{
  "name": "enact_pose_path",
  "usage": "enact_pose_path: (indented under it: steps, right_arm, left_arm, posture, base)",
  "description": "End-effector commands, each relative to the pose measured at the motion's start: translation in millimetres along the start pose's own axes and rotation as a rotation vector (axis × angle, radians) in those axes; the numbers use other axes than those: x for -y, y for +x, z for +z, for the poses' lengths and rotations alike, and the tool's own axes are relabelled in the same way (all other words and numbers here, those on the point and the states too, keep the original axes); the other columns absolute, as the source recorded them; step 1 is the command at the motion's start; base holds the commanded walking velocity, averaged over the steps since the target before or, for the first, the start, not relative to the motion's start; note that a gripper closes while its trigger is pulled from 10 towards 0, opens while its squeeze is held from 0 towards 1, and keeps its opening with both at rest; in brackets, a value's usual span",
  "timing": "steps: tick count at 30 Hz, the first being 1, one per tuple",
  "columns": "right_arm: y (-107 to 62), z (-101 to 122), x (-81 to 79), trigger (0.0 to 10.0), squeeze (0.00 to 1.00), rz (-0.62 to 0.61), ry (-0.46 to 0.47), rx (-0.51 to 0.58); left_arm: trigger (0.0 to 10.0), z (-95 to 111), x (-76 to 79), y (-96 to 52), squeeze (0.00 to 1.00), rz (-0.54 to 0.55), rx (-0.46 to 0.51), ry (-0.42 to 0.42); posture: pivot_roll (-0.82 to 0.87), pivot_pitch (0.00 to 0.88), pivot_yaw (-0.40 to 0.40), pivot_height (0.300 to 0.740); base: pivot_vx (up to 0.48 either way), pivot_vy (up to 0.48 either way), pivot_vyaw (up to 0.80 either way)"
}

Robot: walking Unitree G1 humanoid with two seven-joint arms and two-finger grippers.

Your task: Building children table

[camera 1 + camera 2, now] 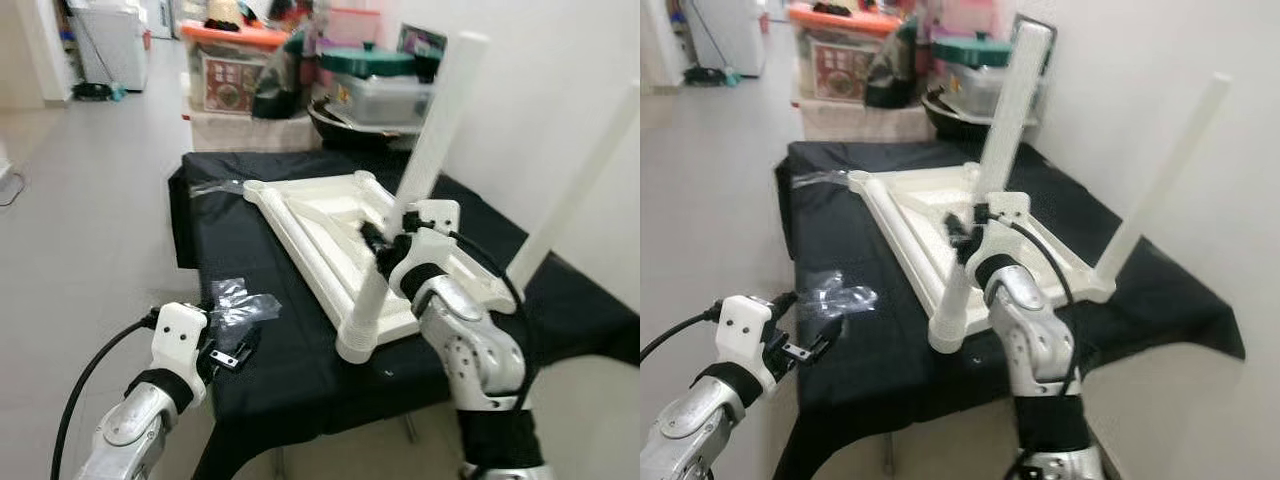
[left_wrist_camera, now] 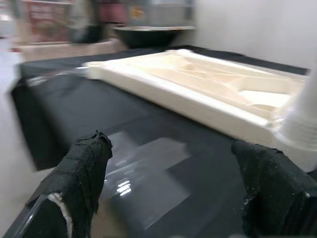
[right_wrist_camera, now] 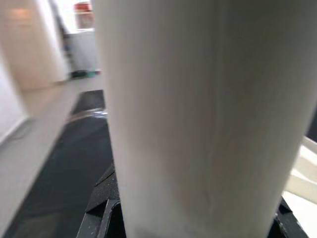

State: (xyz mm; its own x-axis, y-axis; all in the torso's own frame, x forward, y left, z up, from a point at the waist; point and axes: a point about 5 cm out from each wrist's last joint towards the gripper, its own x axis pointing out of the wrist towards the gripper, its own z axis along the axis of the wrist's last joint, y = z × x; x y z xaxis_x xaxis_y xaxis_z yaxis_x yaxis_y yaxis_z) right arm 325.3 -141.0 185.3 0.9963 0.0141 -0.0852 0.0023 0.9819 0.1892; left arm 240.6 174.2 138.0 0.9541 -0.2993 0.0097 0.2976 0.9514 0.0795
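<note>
Your right tool (image 1: 378,243) clamped a white table leg (image 1: 372,300) at the overturned tabletop (image 1: 320,225) on the desk (image 1: 270,330); your left tool (image 1: 232,352), fingers apart, hovered beside clear tape (image 1: 240,300).

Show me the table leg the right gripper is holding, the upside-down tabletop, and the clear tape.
table leg (image 1: 437,125), left eye view, upper shaft.
tabletop (image 1: 330,222), left eye view, ribbed underside.
clear tape (image 1: 240,300), left eye view, crinkled middle.
right gripper (image 1: 383,243), left eye view, at the leg.
</note>
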Motion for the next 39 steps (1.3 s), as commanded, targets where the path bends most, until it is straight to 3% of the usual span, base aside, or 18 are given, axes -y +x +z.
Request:
enact_pose_path:
  steps: [1, 3, 4, 9, 10, 11, 12, 22, 23, 24, 25, 30, 39]
  right_arm:
    - [-8.7, -51, 31.9, 6.2, 0.00, -0.167, 0.016, -0.256]
    - [-10.3, -52, 31.4, 6.2, 0.00, -0.165, 0.019, -0.258]
    - [-14.9, -53, 32.5, 5.0, 0.00, -0.183, 0.026, -0.256]
    - [-18.9, -51, 36.2, 4.9, 0.00, -0.250, 0.020, -0.254]
    - [-19.4, -51, 36.6, 5.8, 0.00, -0.281, 0.028, -0.269]
    - [-19.9, -52, 36.7, 7.4, 0.00, -0.303, 0.034, -0.280]
    - [-20.2, -52, 36.8, 10.0, 0.00, -0.317, 0.033, -0.284]
    - [-20.1, -49, 32.0, 10.0, 0.00, -0.314, 0.045, -0.271]
    - [-19.5, -44, 31.4, 10.0, 0.29, -0.317, 0.056, -0.249]
    - [-19.5, -44, 31.4, 10.0, 0.29, -0.317, 0.056, -0.249]
    - [-18.6, -31, 30.9, 10.0, 1.00, -0.322, 0.067, -0.186]
    - [-19.1, -18, 28.8, 10.0, 1.00, -0.318, 0.085, -0.132]
    - [-21.6, 25, 12.5, 10.0, 1.00, -0.193, 0.100, 0.020]
  left_arm:
    - [10.0, 2, -2.0, -1.0, 0.00, 0.001, 0.003, 0.012]
    - [10.0, 2, -2.5, -1.2, 0.00, 0.001, 0.002, 0.015]
    - [10.0, 2, -3.2, -0.7, 0.00, -0.002, 0.001, 0.021]
    - [10.0, 2, -4.1, 2.1, 0.00, -0.003, 0.002, 0.026]
    - [10.0, 2, -3.9, 2.8, 0.00, -0.004, 0.002, 0.028]
    - [10.0, 2, -4.0, 3.1, 0.00, -0.004, 0.003, 0.030]
    - [10.0, 2, -3.9, 3.3, 0.00, -0.004, 0.003, 0.031]
    - [10.0, 3, -4.3, 2.7, 0.00, -0.006, 0.000, 0.036]
    - [10.0, 3, -4.5, 2.9, 0.00, -0.006, 0.000, 0.036]
    - [10.0, 3, -4.5, 2.9, 0.00, -0.006, 0.000, 0.036]
    - [10.0, 3, -4.5, 3.9, 0.00, -0.009, 0.000, 0.035]
    - [10.0, 3, -4.3, 4.4, 0.00, -0.011, 0.001, 0.034]
    - [10.0, 3, -5.0, 6.1, 0.00, -0.019, 0.003, 0.030]
  posture:
    - [0.14, 0.000, -0.141, 0.740]
    - [0.14, 0.000, -0.141, 0.740]
    - [0.14, 0.000, -0.135, 0.740]
    - [0.13, 0.000, -0.131, 0.740]
    - [0.13, 0.000, -0.131, 0.740]
    - [0.13, 0.000, -0.127, 0.740]
    - [0.13, 0.000, -0.125, 0.740]
    - [0.14, 0.000, -0.124, 0.740]
    - [0.13, 0.000, -0.124, 0.740]
    - [0.13, 0.000, -0.124, 0.740]
    - [0.13, 0.000, -0.122, 0.740]
    - [0.13, 0.000, -0.119, 0.740]
    - [0.11, 0.000, -0.113, 0.740]
  base:
    - [0.000, 0.000, 0.00]
    - [0.000, 0.000, 0.00]
    - [0.000, 0.000, 0.00]
    - [0.000, 0.000, 0.00]
    - [0.000, 0.000, 0.00]
    - [0.000, 0.000, 0.00]
    - [0.000, 0.000, 0.00]
    - [0.000, 0.000, 0.00]
    - [0.000, 0.000, 0.00]
    - [0.000, 0.000, 0.00]
    - [0.000, 0.000, 0.00]
    - [0.000, 0.000, 0.00]
    - [0.000, 0.000, 0.00]
